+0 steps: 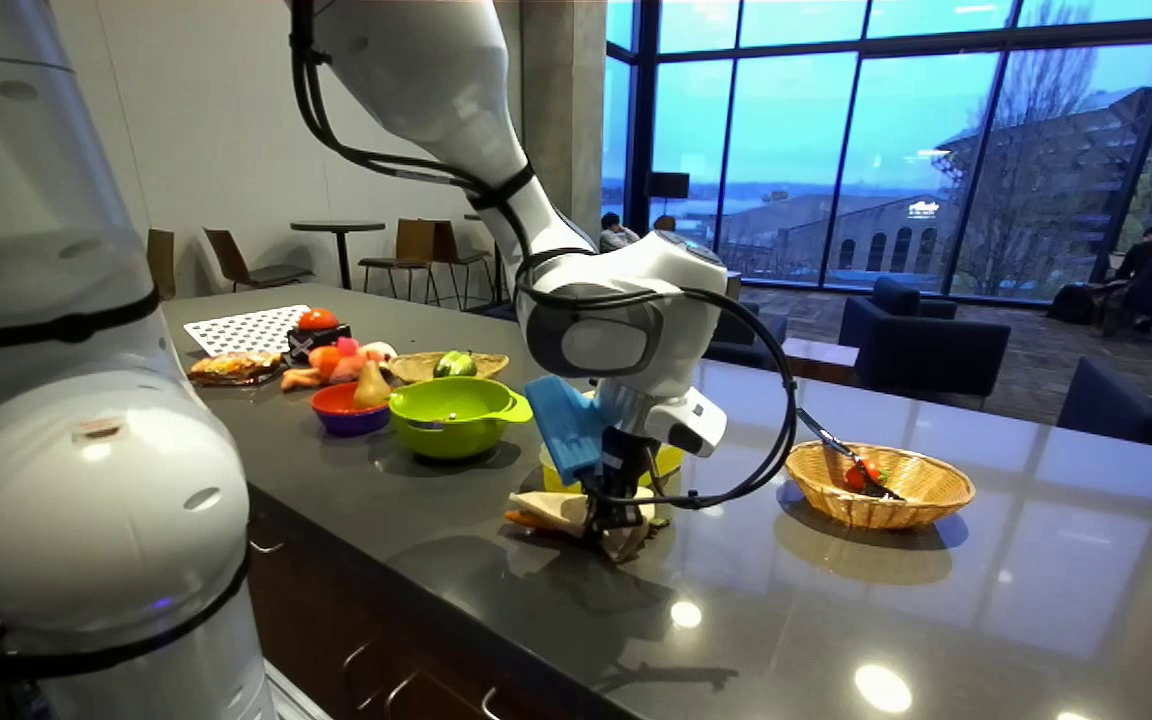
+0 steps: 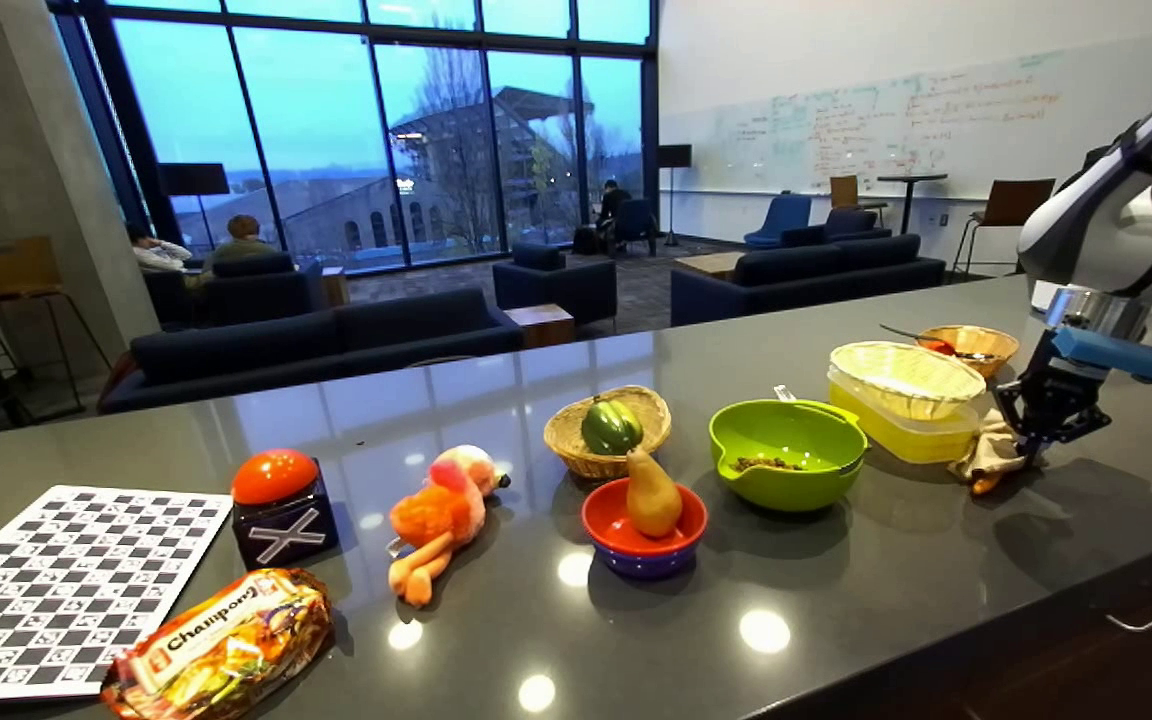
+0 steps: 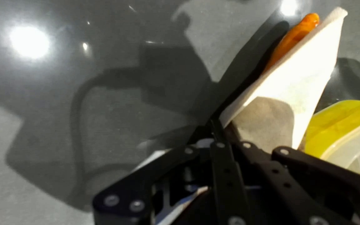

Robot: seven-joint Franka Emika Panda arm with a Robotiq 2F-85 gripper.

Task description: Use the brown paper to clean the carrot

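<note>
- Gripping the brown paper (image 3: pixel 295 81), the gripper (image 1: pixel 612 522) hung low over the grey counter (image 1: pixel 786 640), its jaws closed on the paper; whether they pinched the carrot (image 3: pixel 293 36) too, could not tell.
- Carrot was partly under the paper, orange end showing along one edge, on the side away from the yellow tub (image 2: pixel 886 430).
- Yellow tub stood just beside the paper; contact unclear.
- Green bowl (image 2: pixel 786 492) sat near the tub, small brown bits (image 2: pixel 766 464) inside.
- Red bowl (image 2: pixel 604 525) held a pear (image 2: pixel 654 497), narrow end up.
- Wicker basket (image 1: pixel 876 514), well apart from the paper, held a red round item (image 1: pixel 865 474) and a black utensil (image 1: pixel 831 438), handle slanting over the rim.
</note>
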